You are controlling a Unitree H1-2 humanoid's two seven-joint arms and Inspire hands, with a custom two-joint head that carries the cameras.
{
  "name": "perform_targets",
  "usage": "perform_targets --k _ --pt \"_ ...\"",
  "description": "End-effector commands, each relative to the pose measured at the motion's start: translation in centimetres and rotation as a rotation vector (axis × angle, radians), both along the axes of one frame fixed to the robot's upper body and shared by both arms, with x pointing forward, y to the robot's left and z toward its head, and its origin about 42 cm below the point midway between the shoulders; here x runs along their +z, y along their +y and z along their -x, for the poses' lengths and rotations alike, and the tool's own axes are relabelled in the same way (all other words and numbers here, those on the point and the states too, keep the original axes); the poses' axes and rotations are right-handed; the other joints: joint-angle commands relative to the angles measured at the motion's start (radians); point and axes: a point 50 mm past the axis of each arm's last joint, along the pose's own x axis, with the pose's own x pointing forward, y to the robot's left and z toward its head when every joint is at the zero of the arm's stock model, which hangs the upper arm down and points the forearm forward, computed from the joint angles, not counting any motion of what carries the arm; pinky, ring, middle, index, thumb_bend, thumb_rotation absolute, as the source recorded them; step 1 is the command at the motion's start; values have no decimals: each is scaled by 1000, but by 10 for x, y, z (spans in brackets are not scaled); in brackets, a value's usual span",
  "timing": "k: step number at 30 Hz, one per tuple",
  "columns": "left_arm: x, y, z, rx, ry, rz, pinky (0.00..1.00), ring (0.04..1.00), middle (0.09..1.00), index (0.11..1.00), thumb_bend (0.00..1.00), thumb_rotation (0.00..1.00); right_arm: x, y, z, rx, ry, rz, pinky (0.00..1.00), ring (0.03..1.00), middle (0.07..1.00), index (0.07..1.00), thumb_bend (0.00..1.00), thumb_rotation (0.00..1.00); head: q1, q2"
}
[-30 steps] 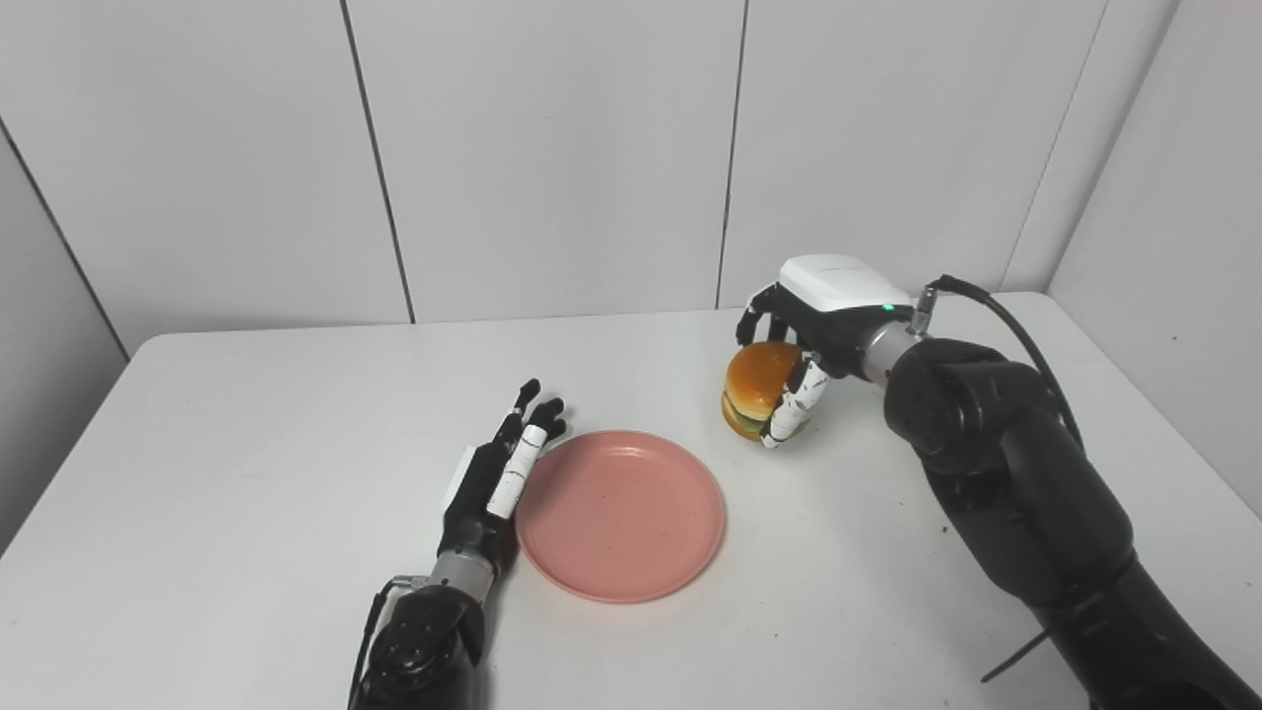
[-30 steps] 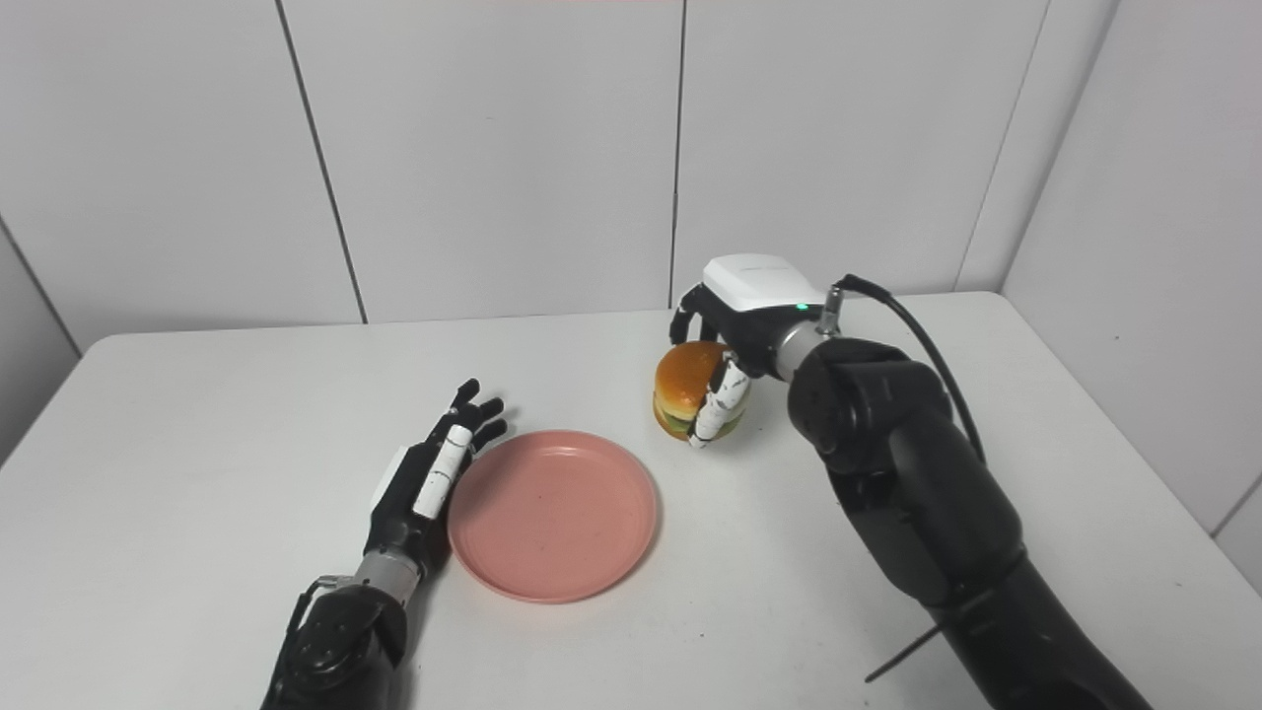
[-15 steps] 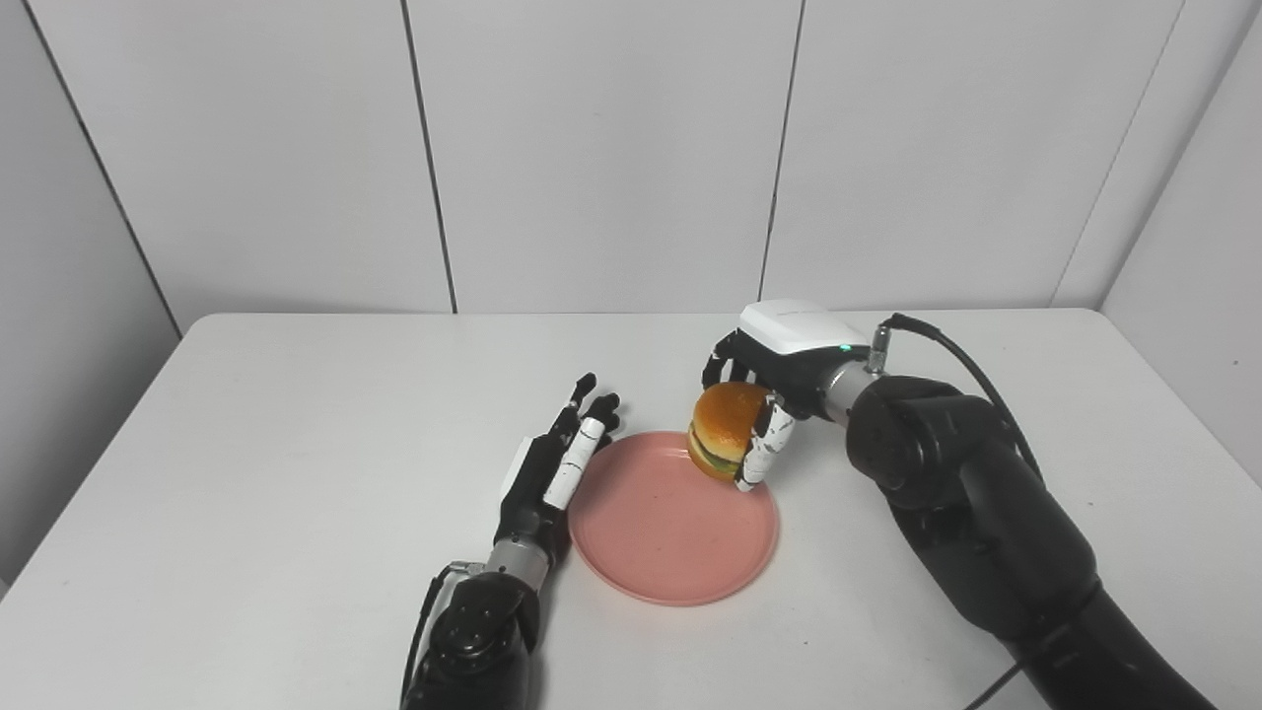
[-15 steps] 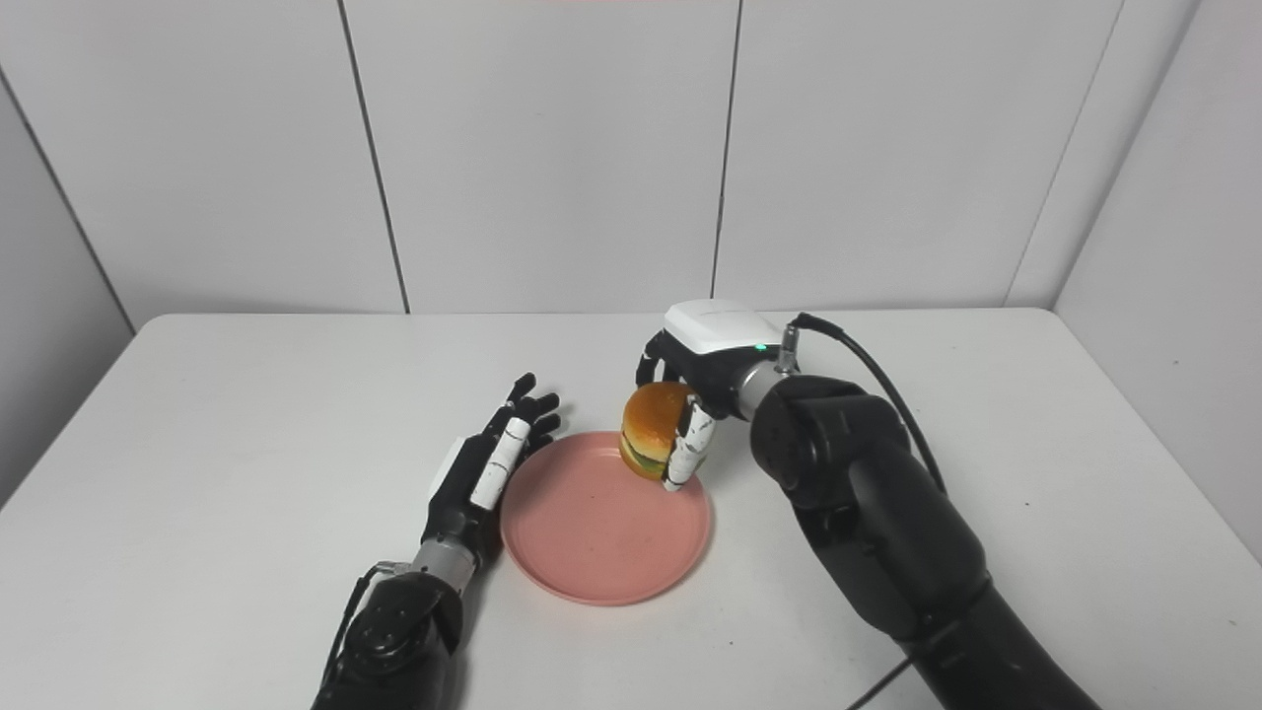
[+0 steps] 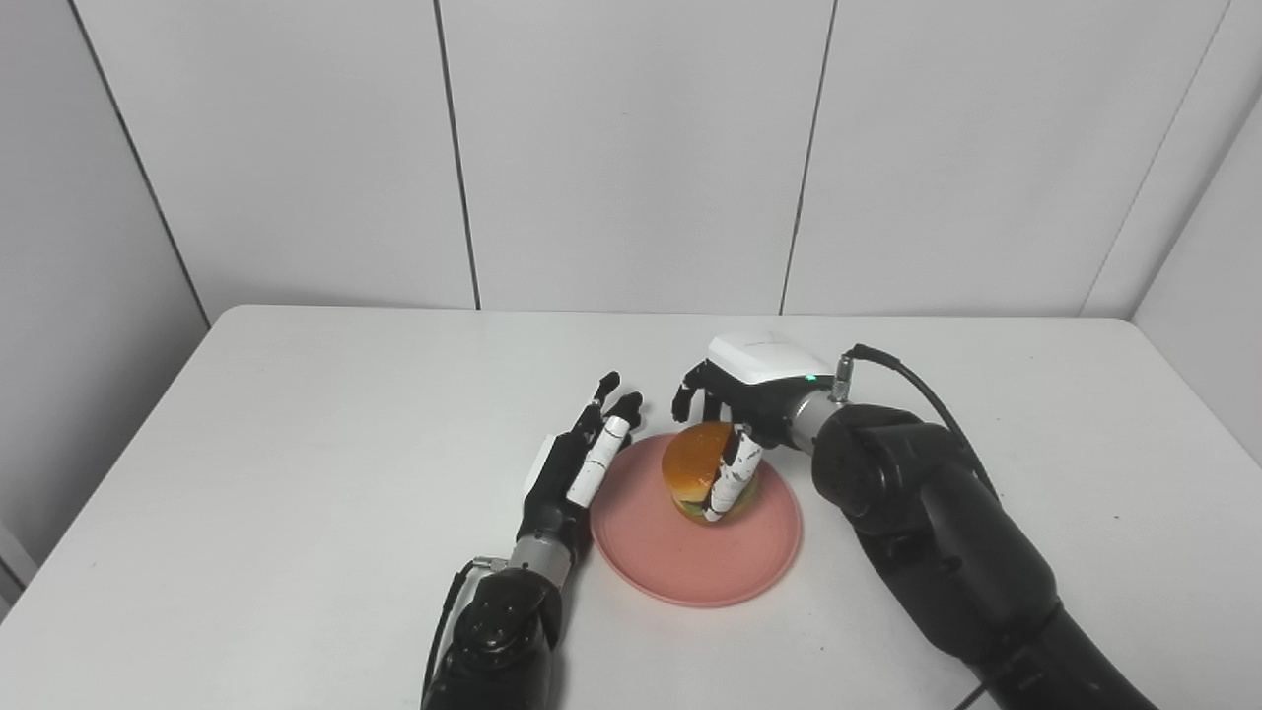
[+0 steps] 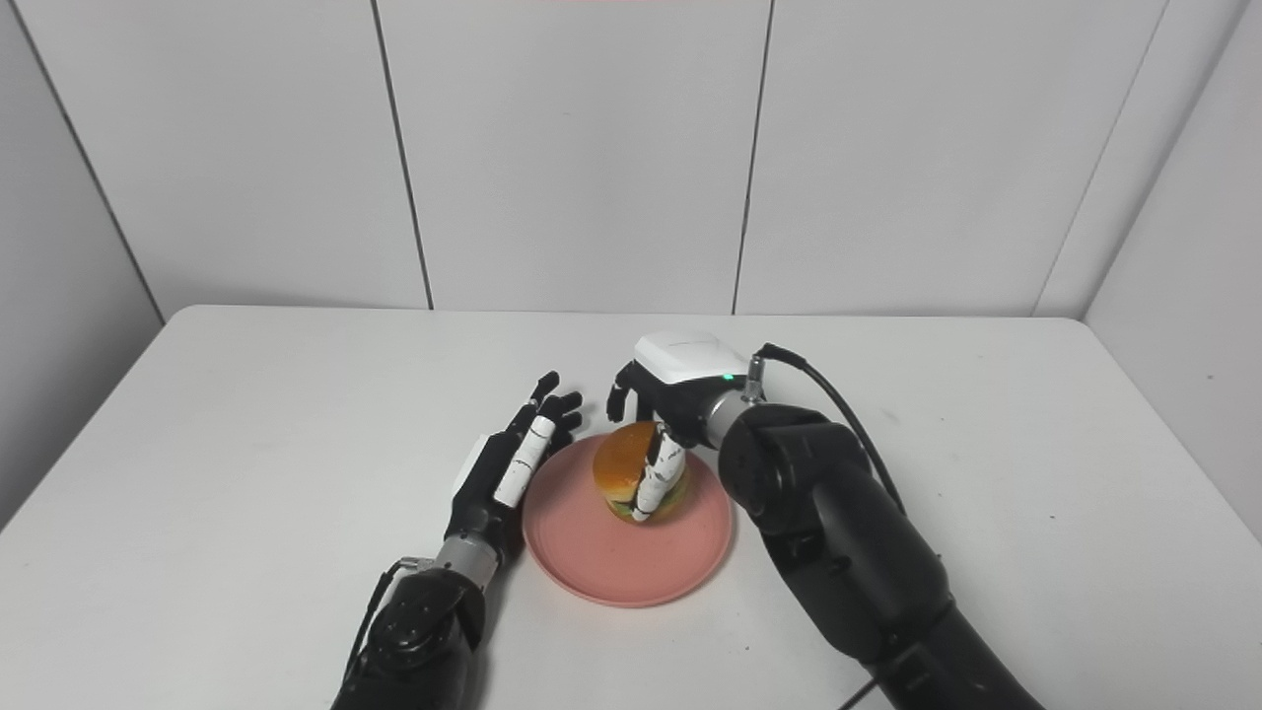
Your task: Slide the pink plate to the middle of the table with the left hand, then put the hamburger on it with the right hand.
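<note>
The pink plate (image 5: 690, 562) lies near the middle of the white table (image 5: 296, 444). The hamburger (image 5: 695, 473) is over the plate's far half, low on or just above it; contact is unclear. My right hand (image 5: 735, 414) is shut on the hamburger, fingers wrapped over its top and front. My left hand (image 5: 582, 463) lies open and flat along the plate's left rim, fingers straight and pointing away from me, holding nothing. In the right eye view the plate (image 6: 592, 562), hamburger (image 6: 626, 473), right hand (image 6: 670, 404) and left hand (image 6: 513, 463) show the same.
A black cable (image 5: 917, 385) runs from my right wrist over the table. Grey wall panels (image 5: 631, 148) stand behind the table's far edge. The table's left and right edges are in view.
My right hand carried the hamburger left and down, from the table right of the plate to over the plate. My left hand stayed beside the plate. The camera view shifted.
</note>
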Motion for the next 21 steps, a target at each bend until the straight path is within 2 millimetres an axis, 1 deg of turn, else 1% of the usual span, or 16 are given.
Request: perform_targets --k 1,2,3,4,6,8,9,11,13,16,18,21 --pt "-4 -1 1 -5 37 -9 986 916 908 952 864 809 21 8 -3 15 -74 -5 252 355 478 637 573 0 -3 1" --pt "-4 -1 1 -6 35 -12 973 913 907 948 849 816 20 9 -3 12 -67 -2 288 402 482 633 571 0 -3 1" --pt "-4 0 1 -7 33 -16 968 912 907 946 843 818 17 10 -3 15 -60 -4 300 418 483 631 571 0 -5 1" --pt "-4 0 1 -8 33 -18 972 915 905 940 844 822 15 11 -3 17 -56 -5 292 408 483 636 570 0 -5 1" --pt "-5 0 1 -7 34 -19 961 916 902 933 843 818 13 13 -3 20 -45 -12 239 339 477 651 571 0 -5 2" --pt "-4 -1 1 -8 37 -13 970 915 900 932 843 813 9 13 -3 14 -33 -13 217 311 475 660 572 0 -4 3" --pt "-4 -1 1 -9 37 -13 976 914 900 932 843 810 8 13 -2 11 -28 -12 208 300 474 664 572 0 -4 3" --pt "-5 -1 1 -12 36 -11 977 908 900 935 853 807 5 12 -1 6 -24 -8 214 309 475 663 572 0 -5 3" --pt "-5 -1 1 -15 36 -9 997 914 905 939 839 807 3 11 -1 1 -20 -8 228 335 477 662 572 0 -6 4" --pt "-4 -1 1 -14 36 -14 1000 913 905 941 840 808 -1 9 1 5 -11 -22 239 349 478 659 572 0 -5 5" --pt "-3 -1 2 -15 35 -15 1000 911 907 944 844 812 -4 8 1 9 -9 -19 262 376 480 655 572 0 -4 5" --pt "-4 -1 2 -15 35 -15 999 909 907 941 844 810 -7 6 2 11 -6 -8 329 452 487 659 571 0 -5 6"
